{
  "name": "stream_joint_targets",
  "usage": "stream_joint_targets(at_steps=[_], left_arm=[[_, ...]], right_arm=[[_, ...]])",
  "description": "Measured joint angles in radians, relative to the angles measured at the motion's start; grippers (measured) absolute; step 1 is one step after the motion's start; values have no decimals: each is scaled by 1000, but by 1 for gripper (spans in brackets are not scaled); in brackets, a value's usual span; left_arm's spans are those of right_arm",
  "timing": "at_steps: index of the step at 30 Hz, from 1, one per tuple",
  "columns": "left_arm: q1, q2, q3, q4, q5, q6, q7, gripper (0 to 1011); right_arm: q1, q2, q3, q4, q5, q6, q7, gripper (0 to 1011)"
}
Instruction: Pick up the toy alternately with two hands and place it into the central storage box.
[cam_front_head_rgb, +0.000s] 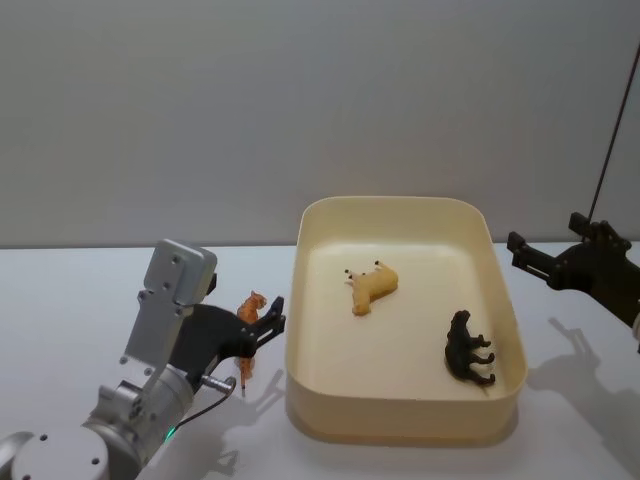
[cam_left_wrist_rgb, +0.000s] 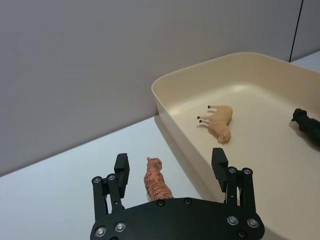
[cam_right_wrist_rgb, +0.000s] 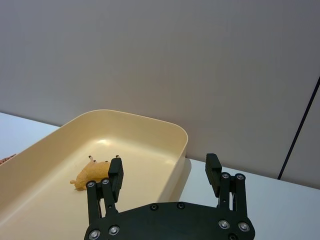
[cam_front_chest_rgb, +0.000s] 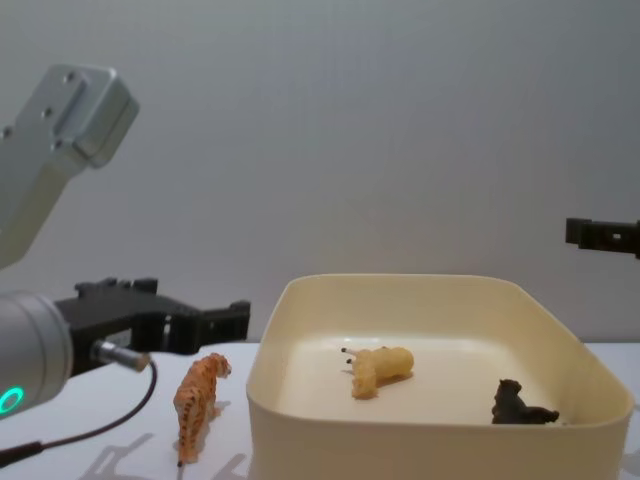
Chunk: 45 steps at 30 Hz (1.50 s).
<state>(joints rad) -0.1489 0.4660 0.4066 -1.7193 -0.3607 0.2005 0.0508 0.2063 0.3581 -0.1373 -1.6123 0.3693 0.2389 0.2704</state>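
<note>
Left claw (cam_left_wrist_rgb: 170, 167) spread, partly hiding orange striped plastic tiger (cam_left_wrist_rgb: 156, 181) on table (cam_front_head_rgb: 60, 300). Right claw (cam_right_wrist_rgb: 164, 172) spread. Cream plastic tub (cam_front_head_rgb: 310, 300) holds tan animal (cam_front_head_rgb: 372, 287), dark animal (cam_front_head_rgb: 468, 349).

The tiger's (cam_left_wrist_rgb: 156, 181) hindquarters are covered by the left gripper's (cam_left_wrist_rgb: 171, 167) black body in the left wrist view. In the head view, that gripper (cam_front_head_rgb: 272, 318) hides the tiger's (cam_front_head_rgb: 250, 306) middle. The right gripper (cam_front_chest_rgb: 600, 235) is cut by the right edge in the chest view, leaving one prong visible. The box's (cam_front_chest_rgb: 420, 440) near wall conceals the dark toy's (cam_front_chest_rgb: 520, 407) legs there. In the left wrist view, the dark toy (cam_left_wrist_rgb: 308, 126) runs off the right edge.
</note>
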Motion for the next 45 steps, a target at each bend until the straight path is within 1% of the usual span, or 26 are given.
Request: stream_joint_targets(at_steps=[1,6,9,11,15,24,28,35,45], left_arm=[[2,5,-4,0,-11,15,-4,1001],[5,15,-15,4,-33,47,-13,1001],[4,19,-22,14,-42,64,-18,1001],[4,20,-23,17,-43,66,-20,1001],[-10,18,-31,46,-48,84,-40,1001],[-45,-1,-36,107,-46,96,-85,1002],[-66,-17,-36,147,-40,101,-113,1001],[-85,-32,-34,183,-35,113,-131,1001],[-104,-50,-34,223,-37,143,-136,1001]], right_arm=[[0,0,0,0,0,0,0,1001],[-1,0,1,-1,1,0,-1,1001],[-1,1,1,-1,1,0,-1,1001],[-1,1,1,-2,1,0,-1,1001],[-2,1,1,-2,1,0,-2,1001],[-3,2,1,-3,1,0,-1,1001],[-3,2,1,-3,1,0,-1,1001],[-3,2,1,-3,1,0,-1,1001],[-3,2,1,-3,1,0,-1,1001]])
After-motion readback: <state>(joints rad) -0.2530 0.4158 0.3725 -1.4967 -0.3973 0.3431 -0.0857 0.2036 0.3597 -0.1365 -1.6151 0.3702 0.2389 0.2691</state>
